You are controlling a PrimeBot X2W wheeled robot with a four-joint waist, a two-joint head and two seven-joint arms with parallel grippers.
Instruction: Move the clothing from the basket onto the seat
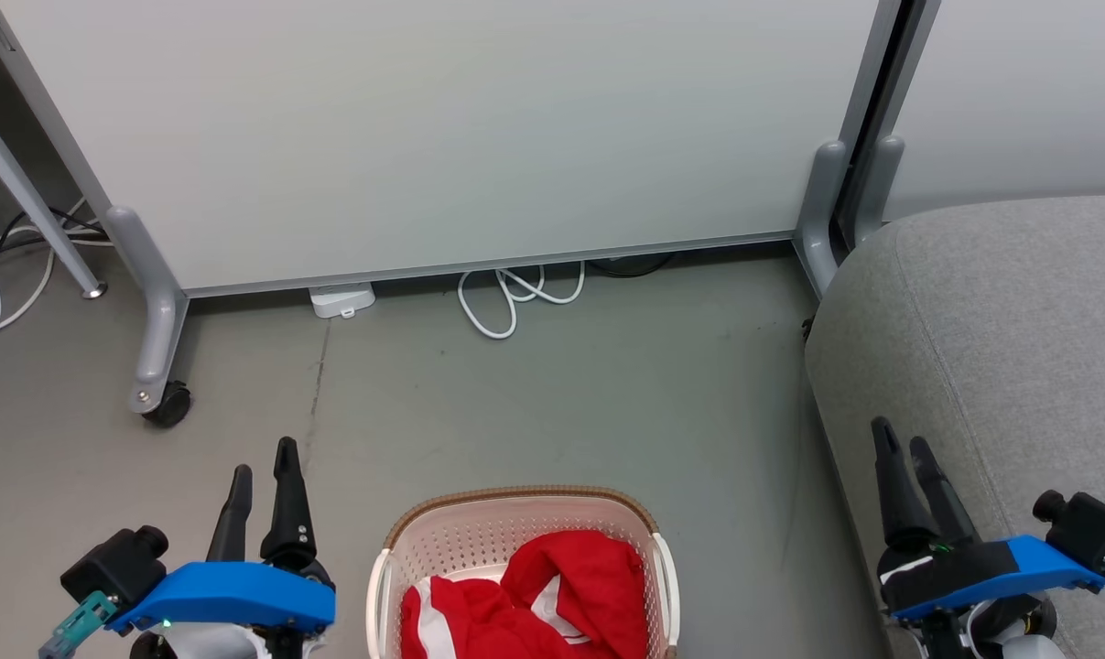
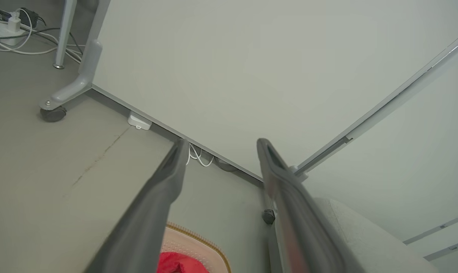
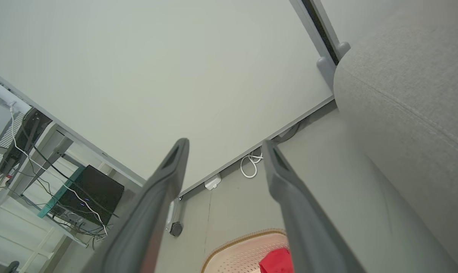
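The cream-white basket [image 1: 442,535] with a brown rim stands on the floor at the bottom centre of the head view. Red clothing [image 1: 561,595] with white stripes lies bunched inside it. The grey seat [image 1: 1019,348] fills the right side. My left gripper [image 1: 264,458] hovers open to the left of the basket, holding nothing. My right gripper [image 1: 900,437] is open over the seat's front edge, right of the basket. The left wrist view catches the basket rim [image 2: 210,244] and a bit of red clothing [image 2: 175,263]; the right wrist view shows the basket [image 3: 240,254], red clothing [image 3: 276,261] and the seat [image 3: 411,94].
A pale partition panel [image 1: 442,128] on grey wheeled feet [image 1: 158,366] stands behind the basket. White cable loops [image 1: 515,297] and a small white box [image 1: 341,300] lie at its base. More cables [image 1: 3,265] run at the far left. Bare grey floor [image 1: 552,403] separates panel and basket.
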